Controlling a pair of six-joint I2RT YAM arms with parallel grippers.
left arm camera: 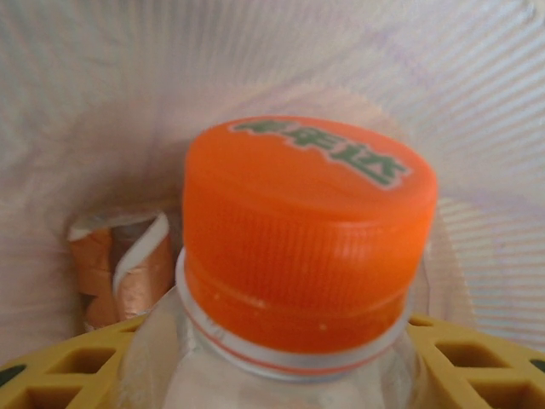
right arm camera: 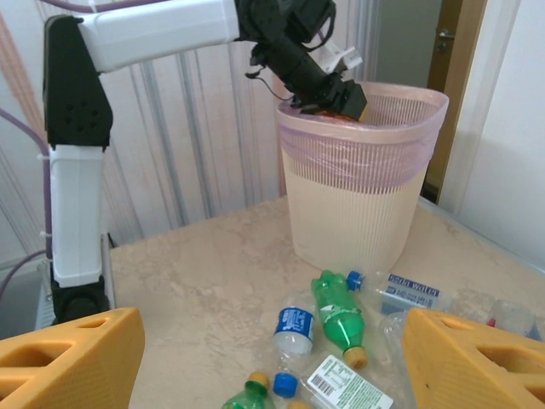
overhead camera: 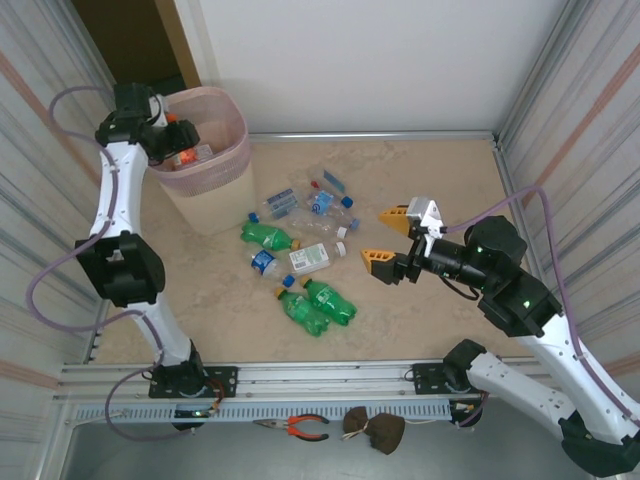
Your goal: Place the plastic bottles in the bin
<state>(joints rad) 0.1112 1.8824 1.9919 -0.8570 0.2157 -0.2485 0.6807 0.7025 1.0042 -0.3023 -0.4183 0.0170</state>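
Progress looks early, by my reckoning. My left gripper (overhead camera: 170, 140) is clamped on a clear plastic bottle with a ribbed orange screw cap (left arm camera: 306, 230). Its neck sits between my yellow fingers (left arm camera: 51, 379), cap pointing away from them, and it hangs in the mouth of the tall beige ribbed wastebasket lined with a translucent pink bag (right arm camera: 349, 204). So this bottle is at the bin but not yet let go.

Beyond my left fingertips, lower in the bag, lies one orange-and-white labelled bottle (left arm camera: 119, 273). I judge that one delivered; whether others lie beneath it I cannot tell.

My right gripper (overhead camera: 385, 237) is spread wide and holds nothing. Between its fingers and the bin, a cluster of bottles lies on the beige marbled tabletop (overhead camera: 440, 170):
- green soda bottles (overhead camera: 268, 236)
- clear water bottles with blue labels (overhead camera: 282, 203)
- a white-labelled bottle (overhead camera: 315, 258)

I count about nine there, none of them touched by either gripper. Most of the work is left: one drop now, then the whole cluster.
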